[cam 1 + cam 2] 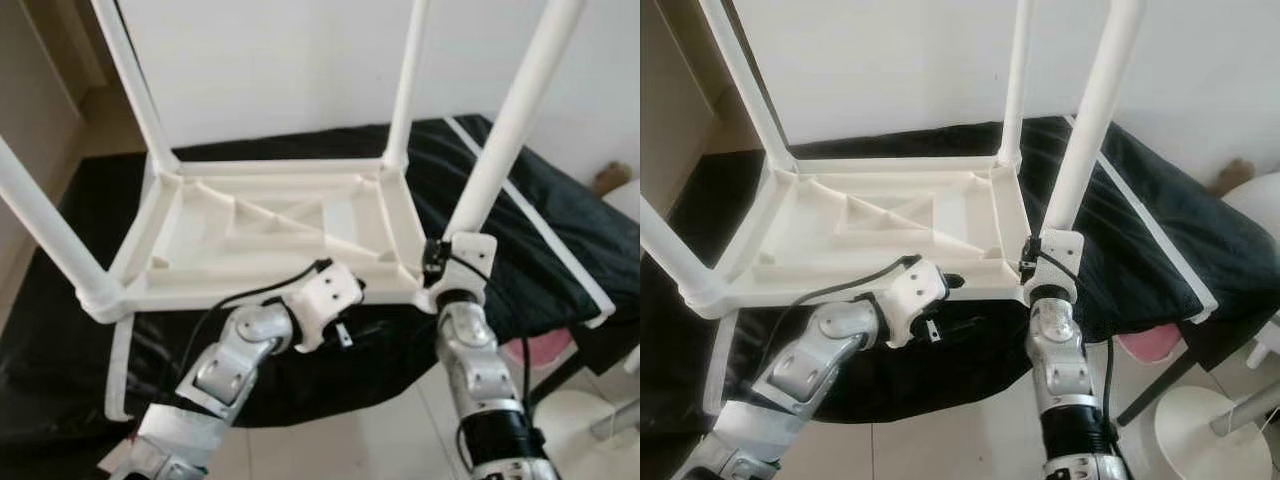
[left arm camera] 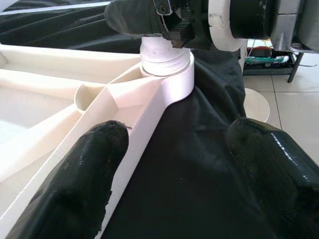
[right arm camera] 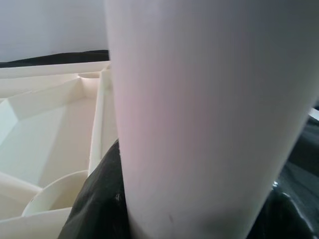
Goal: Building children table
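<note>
A white plastic children's table (image 1: 270,225) lies upside down on a black cloth (image 1: 560,210), its legs pointing up. My right gripper (image 1: 447,264) is shut on the base of the near-right leg (image 1: 510,130), where it sits in the corner socket (image 2: 167,74). In the right wrist view that leg (image 3: 209,114) is pressed between the black fingers (image 3: 94,209). My left gripper (image 2: 174,169) is open at the table's near rim (image 2: 144,129). One finger rests over the rim, the other over the cloth.
Three other legs stand at far left (image 1: 135,80), far right (image 1: 405,80) and near left (image 1: 40,230). A white wall is behind. A round white base (image 1: 1210,430) and a pink object (image 1: 545,355) sit on the tiled floor at right.
</note>
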`<state>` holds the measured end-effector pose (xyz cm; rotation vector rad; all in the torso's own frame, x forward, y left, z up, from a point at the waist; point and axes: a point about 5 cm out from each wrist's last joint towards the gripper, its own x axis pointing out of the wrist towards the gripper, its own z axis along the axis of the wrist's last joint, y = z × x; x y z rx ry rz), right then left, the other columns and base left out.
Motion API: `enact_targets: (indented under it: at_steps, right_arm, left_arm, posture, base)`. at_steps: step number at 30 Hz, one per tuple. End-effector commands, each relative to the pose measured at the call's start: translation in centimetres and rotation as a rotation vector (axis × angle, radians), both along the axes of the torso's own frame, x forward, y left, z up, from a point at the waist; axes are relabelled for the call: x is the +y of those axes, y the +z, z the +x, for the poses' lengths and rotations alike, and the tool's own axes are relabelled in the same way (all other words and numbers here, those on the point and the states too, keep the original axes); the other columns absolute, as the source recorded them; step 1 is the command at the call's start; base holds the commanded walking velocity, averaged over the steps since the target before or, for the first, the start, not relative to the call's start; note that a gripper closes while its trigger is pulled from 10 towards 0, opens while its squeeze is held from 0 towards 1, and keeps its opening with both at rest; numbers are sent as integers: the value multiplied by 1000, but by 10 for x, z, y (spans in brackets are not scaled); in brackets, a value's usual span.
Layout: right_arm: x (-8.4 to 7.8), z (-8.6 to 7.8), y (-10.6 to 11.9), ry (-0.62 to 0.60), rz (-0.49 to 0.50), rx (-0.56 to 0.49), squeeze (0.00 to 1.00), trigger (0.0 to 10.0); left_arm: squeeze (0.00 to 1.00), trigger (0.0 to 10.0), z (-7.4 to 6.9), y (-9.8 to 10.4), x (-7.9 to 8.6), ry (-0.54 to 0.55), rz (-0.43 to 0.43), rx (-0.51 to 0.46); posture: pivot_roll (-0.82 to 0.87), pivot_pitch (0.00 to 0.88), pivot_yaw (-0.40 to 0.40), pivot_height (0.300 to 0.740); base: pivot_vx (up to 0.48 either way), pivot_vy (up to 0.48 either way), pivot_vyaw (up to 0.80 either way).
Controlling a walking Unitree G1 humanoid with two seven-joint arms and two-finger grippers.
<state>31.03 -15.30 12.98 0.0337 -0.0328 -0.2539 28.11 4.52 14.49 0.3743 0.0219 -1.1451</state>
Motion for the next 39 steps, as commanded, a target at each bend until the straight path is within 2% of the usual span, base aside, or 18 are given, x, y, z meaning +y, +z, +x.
enact_targets:
  at_steps: [1, 8, 19, 20, 26, 27, 30, 31, 32, 33, 34, 35, 38, 39]
  right_arm:
    - [-13, -8, -30, -81, 19, 157, 0, 10000]
    - [-4, -10, -28, -82, -1, 156, 0, 10000]
    - [-1, -12, -21, -67, -1, 114, 0, 10000]
    - [-1, -13, -18, -51, 10, 95, 1000, 10000]
    - [-12, -17, -7, 31, 0, 0, 1000, 10000]
    - [-22, -19, -7, 97, -14, -18, 1000, 10000]
    - [-25, -20, -7, 155, -16, -21, 1000, 10000]
    - [-33, -19, -5, 248, -42, -31, 1000, 10000]
    - [-33, -19, -5, 248, -42, -31, 1000, 10000]
    - [-39, -18, -3, 312, -68, -32, 957, 10000]
    - [-39, -18, -3, 312, -68, -32, 957, 10000]
    - [-41, -17, -2, 340, -79, -31, 0, 10000]
    - [-45, -16, -1, 387, -73, -25, 0, 10000]
    - [-47, -15, 0, 437, -84, -22, 0, 10000]
  left_arm:
    - [0, 10000, 0, 1, 2, 3, -6, 1]
    - [0, 10000, -1, 0, 2, -5, -3, 0]
    - [0, 10000, -5, -2, 4, -6, -8, 13]
    - [0, 10000, -6, -2, 3, -8, -9, 14]
    - [0, 10000, -7, -2, 3, -10, -13, 14]
    - [0, 10000, -6, -1, 3, -12, -16, 11]
    - [0, 10000, -5, 0, 2, -13, -16, 7]
    - [0, 10000, -3, 2, 2, -14, -17, -1]
    - [0, 10000, -3, 2, 2, -14, -17, -1]
    - [0, 10000, -1, 4, 2, -15, -17, -9]
    - [0, 10000, -1, 4, 2, -15, -17, -9]
    - [0, 10000, -1, 5, 1, -15, -19, -11]
    - [0, 10000, 1, 7, 0, -16, -16, -20]
    - [0, 10000, 2, 8, -1, -17, -21, -22]
  posture:
    - [11, 0, 15, 740]
    - [14, 0, 14, 740]
    - [11, 0, 20, 740]
    - [10, 0, 20, 740]
    - [7, 0, 24, 740]
    - [7, 0, 24, 740]
    - [2, 0, 22, 740]
    - [-2, 0, 22, 740]
    - [-2, 0, 22, 740]
    - [-1, 0, 17, 740]
    - [-1, 0, 17, 740]
    - [-1, 0, 17, 740]
    - [-5, 0, 20, 740]
    - [-5, 0, 24, 740]
  base:
    - [0, 0, 0]
    - [0, 0, 0]
    - [0, 0, 0]
    - [0, 0, 0]
    - [0, 0, 0]
    - [0, 0, 0]
    - [0, 0, 0]
    - [0, 0, 0]
    - [0, 0, 0]
    - [0, 0, 0]
    - [0, 0, 0]
    - [0, 0, 0]
    - [0, 0, 0]
    - [0, 0, 0]
